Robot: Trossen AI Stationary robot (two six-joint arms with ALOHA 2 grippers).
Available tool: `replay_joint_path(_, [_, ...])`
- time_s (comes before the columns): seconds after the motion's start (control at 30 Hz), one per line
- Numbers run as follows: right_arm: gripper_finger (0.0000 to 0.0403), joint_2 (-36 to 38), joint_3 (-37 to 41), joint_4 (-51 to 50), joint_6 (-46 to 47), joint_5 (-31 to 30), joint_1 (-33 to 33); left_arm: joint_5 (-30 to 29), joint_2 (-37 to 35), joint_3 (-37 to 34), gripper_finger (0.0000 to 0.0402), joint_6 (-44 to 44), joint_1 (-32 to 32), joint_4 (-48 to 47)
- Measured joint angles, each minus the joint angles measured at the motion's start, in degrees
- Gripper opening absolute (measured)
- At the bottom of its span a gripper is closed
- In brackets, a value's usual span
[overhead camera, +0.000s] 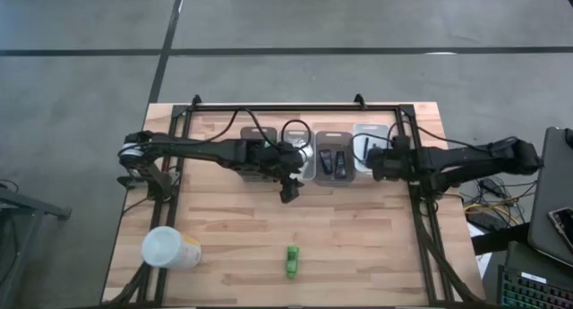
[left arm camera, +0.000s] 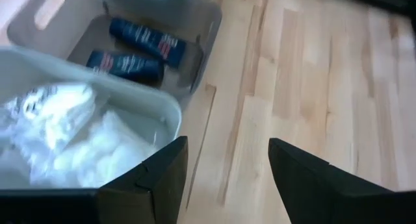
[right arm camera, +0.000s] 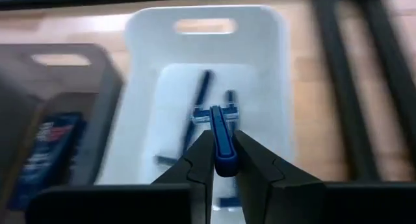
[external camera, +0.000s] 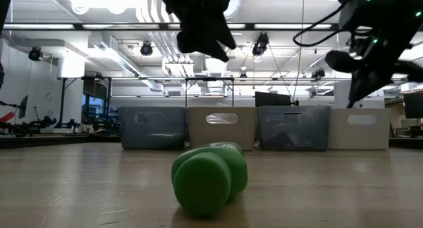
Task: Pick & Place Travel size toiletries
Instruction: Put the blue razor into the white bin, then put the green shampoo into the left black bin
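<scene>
A bright green little bottle lies on its side on the wooden table near the front edge. My left gripper hangs open above the table, just in front of the bins, with nothing between its fingers. Beside it are the bin of white crinkly packets and the bin with two black tubes. My right gripper is shut on a thin blue-handled razor above the white bin, where more razors lie. My right gripper pinches the razor's blue handle between its two fingers, which lie along the handle. The T-shaped head sticks out past the fingertips. The fingers slant down over the white bin, and the razor is lifted clear of it.
Four bins stand in a row at the table's far side. A large white cylinder with a yellowish base lies at the front left. Bare wood lies between the bins and the green bottle. Black frame rails run along the table's sides.
</scene>
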State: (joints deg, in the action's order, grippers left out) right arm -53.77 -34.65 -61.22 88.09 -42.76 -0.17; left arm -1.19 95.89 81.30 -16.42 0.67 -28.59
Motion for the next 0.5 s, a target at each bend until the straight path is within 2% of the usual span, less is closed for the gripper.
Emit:
replay_joint_path(0.13, [0.0036,0.9,3.5,12.1,-9.2,0.4,-4.6,0.0,-0.5,0.0,0.0218,-1.3,0.0,-4.1])
replay_joint_path(0.33, [0.0058,-1.3,5.5,15.7,-15.6,-0.9,-10.0,-0.4,-0.5,0.0,0.0218,-4.8,-0.9,-7.0])
replay_joint_path(0.5, [0.0098,-2.4,6.7,21.4,-18.2,-0.1,-10.3,-0.2,-0.5,0.0,0.0218,-5.0,-1.6,-7.4])
